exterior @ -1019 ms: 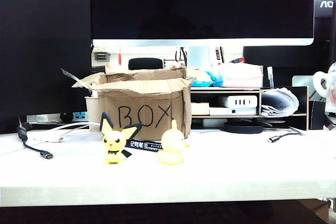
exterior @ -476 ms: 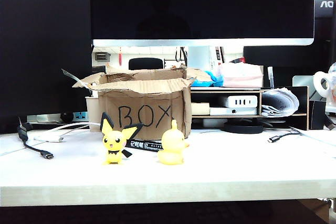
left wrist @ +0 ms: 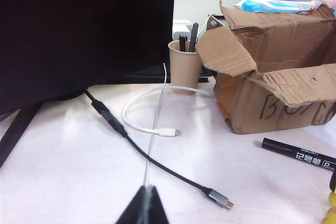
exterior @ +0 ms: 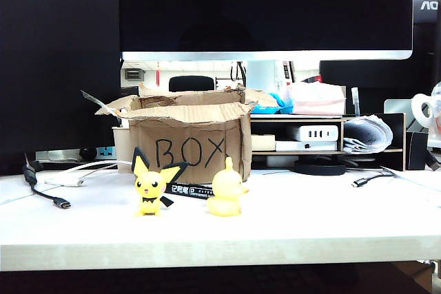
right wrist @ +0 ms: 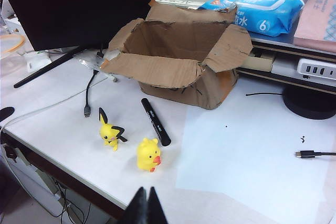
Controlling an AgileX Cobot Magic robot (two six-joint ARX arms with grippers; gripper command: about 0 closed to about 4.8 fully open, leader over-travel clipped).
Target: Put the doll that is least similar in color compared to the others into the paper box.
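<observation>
Both pinched closed and empty, the right gripper (right wrist: 147, 205) is hovering facing the paper box (right wrist: 178, 61) opening — the left gripper (left wrist: 146, 205) is sitting beside its flank; doll unseen.

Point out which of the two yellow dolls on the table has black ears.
The mouse doll, standing nearer the black cable: its pointed ears are black. The duck doll beside it is plain yellow with an orange beak.

Left claw (left wrist: 143, 205) cut off by frame edge, right claw (right wrist: 146, 206) likewise, box interior shadowed
</observation>
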